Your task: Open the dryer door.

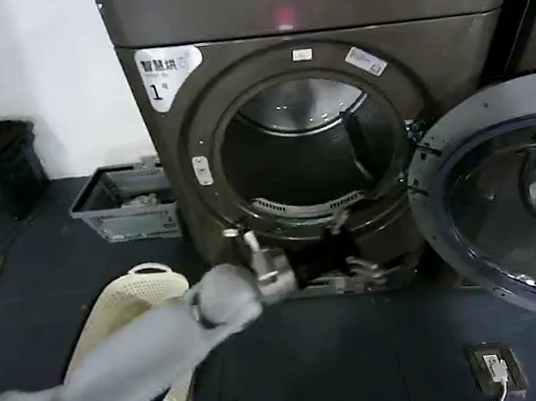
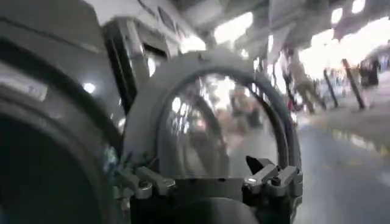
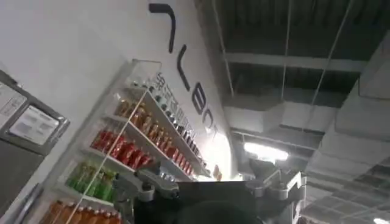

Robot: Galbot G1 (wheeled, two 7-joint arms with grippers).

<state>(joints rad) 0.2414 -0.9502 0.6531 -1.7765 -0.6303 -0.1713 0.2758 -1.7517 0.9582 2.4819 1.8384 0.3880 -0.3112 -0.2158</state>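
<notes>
Bronze-grey metal dominated the head view: the dryer [image 1: 237, 115] marked "1" stood with its round mouth wide open and the steel drum [image 1: 305, 141] showing inside. The dryer door [image 1: 505, 199] was swung fully out to the robot's right, its grey inner ring and domed glass facing the camera, hinged at the right edge of the opening and reaching down toward the dark floor [image 1: 349, 368]. And there was the left arm, a grey blur coming in from the lower left, with the left gripper [image 1: 245, 248] just in front of the lower-right rim of the opening, touching nothing. Its fingers [image 2: 146, 182] were spread apart, empty, and from the left wrist camera that gripper [image 2: 207, 179] framed the open door [image 2: 219, 122] between its tips, the door close to them. Beside the machine on the left sat a grey crate [image 1: 125, 201] against the white wall, and nearer the robot a cream laundry basket [image 1: 130, 313] lay partly under the arm. A small floor socket [image 1: 495, 368] sat at the lower right. The right gripper [image 3: 213, 185] pointed up toward the ceiling, past shelves of drink bottles [image 3: 131, 146], its fingers apart and holding nothing.
</notes>
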